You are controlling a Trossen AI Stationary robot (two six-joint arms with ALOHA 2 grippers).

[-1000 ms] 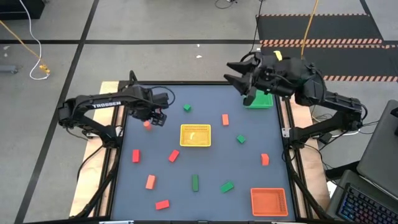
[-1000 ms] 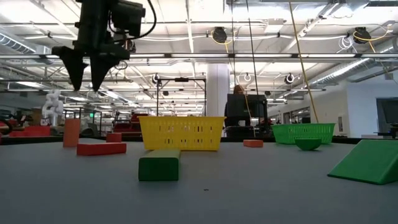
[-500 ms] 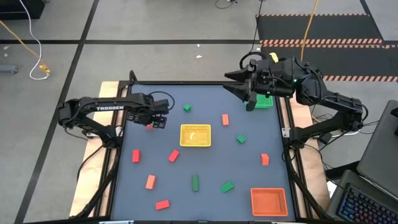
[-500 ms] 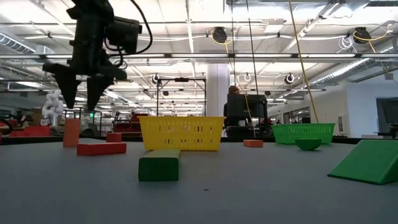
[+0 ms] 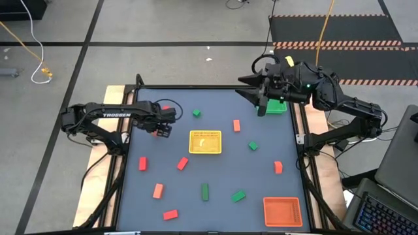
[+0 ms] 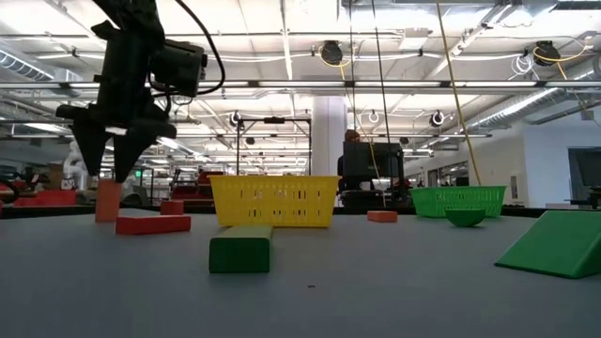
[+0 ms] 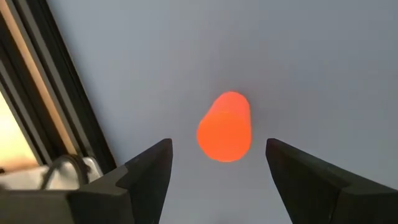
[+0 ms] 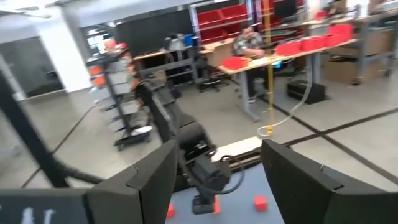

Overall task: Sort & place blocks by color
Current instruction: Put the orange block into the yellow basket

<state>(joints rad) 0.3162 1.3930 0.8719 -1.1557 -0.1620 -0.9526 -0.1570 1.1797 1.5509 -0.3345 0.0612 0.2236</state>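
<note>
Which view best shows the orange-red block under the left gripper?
The left wrist view: the orange-red block sits unobstructed between the open left gripper fingers. The high view mostly hides it under the gripper; the low view shows it side-on; the right wrist view shows it far off.

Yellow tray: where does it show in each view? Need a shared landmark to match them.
High view: yellow tray sits mid-table, right of the left pincer.
Low view: yellow tray stands centre, behind the green bar block.
Left wrist view: not in it.
Right wrist view: not in it.
Shared landmark: the green tray at the table's far right corner, which appears right of the yellow tray in the low view.
</note>
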